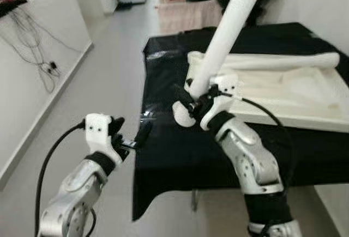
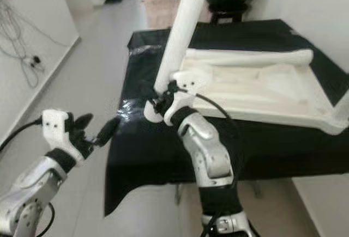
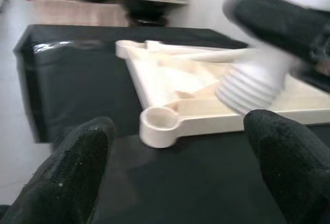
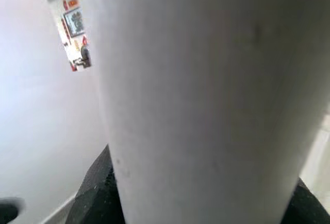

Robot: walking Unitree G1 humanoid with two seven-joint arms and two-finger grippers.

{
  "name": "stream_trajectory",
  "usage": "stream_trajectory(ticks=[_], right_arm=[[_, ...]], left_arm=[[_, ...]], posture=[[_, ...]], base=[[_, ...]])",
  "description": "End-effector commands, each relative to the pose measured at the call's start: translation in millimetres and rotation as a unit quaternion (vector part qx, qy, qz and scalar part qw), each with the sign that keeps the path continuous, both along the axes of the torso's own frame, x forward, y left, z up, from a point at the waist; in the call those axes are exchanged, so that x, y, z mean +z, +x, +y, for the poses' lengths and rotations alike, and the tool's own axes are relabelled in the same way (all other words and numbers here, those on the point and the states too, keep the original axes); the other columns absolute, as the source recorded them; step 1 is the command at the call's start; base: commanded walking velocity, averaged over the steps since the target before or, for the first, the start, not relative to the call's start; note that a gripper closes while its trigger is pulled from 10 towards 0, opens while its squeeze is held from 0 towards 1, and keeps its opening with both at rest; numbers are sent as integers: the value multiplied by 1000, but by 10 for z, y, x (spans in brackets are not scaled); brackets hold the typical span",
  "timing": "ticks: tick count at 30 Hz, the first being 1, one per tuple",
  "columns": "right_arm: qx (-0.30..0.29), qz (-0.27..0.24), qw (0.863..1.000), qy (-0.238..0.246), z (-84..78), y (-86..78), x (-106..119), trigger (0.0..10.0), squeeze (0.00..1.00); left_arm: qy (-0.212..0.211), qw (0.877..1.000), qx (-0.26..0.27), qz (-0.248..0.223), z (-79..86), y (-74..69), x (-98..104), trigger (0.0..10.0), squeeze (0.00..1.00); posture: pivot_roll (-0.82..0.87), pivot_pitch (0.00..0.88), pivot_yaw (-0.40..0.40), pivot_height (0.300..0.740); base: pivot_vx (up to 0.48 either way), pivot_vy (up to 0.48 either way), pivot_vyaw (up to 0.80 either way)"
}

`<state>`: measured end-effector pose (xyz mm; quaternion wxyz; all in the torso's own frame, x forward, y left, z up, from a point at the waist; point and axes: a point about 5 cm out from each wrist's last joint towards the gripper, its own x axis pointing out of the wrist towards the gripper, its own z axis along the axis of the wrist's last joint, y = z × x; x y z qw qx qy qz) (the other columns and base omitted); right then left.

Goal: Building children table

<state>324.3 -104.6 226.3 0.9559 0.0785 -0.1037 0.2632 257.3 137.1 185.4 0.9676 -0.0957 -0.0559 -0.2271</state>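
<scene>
At the near left corner of the upturned tabletop (image 1: 283, 92), a white leg (image 1: 229, 24) stands tilted, its top leaning away to the far right. The right gripper (image 1: 197, 96) is clamped around the leg's lower part. In the left wrist view the leg's threaded end (image 3: 251, 86) hangs above and just beside the corner socket (image 3: 159, 123), apart from it and not yet entered. The picture there is smeared, so how near the threads are to the socket cannot be told exactly.

A second leg (image 1: 272, 61) lies flat along the far edge of the tabletop. The tabletop rests underside up on a black cloth (image 1: 180, 150) that covers the stand beneath it.

To the near left, off the cloth's edge, the left gripper (image 1: 133, 136) hovers with its fingers (image 3: 67, 177) spread apart and nothing between them, pointed toward the socket.

My judgement is that the step in hand is seating the leg's thread in the socket. The lean is the main risk: if the leg goes in at this angle, the threads may cross or jam, or the end may skid off the rim and push the tabletop across the slick cloth. With the left gripper not touching the tabletop, nothing steadies it against such a push. The leg is long and held low, so its top could swing and loosen the grip.
</scene>
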Motion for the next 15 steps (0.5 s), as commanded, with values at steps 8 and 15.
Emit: stream_trajectory(ticks=[8,15], right_arm=[[68,-34,997,-1,233,-75,102,10000,0],[96,-39,994,-42,261,-77,58,10000,0]], left_arm=[[22,1000,19,8,37,-49,-96,10000,0],[78,996,30,23,34,-104,-216,10000,0]], posture=[[24,58,37,740],[30,93,40,740]], base=[[336,0,0],[236,0,0]])
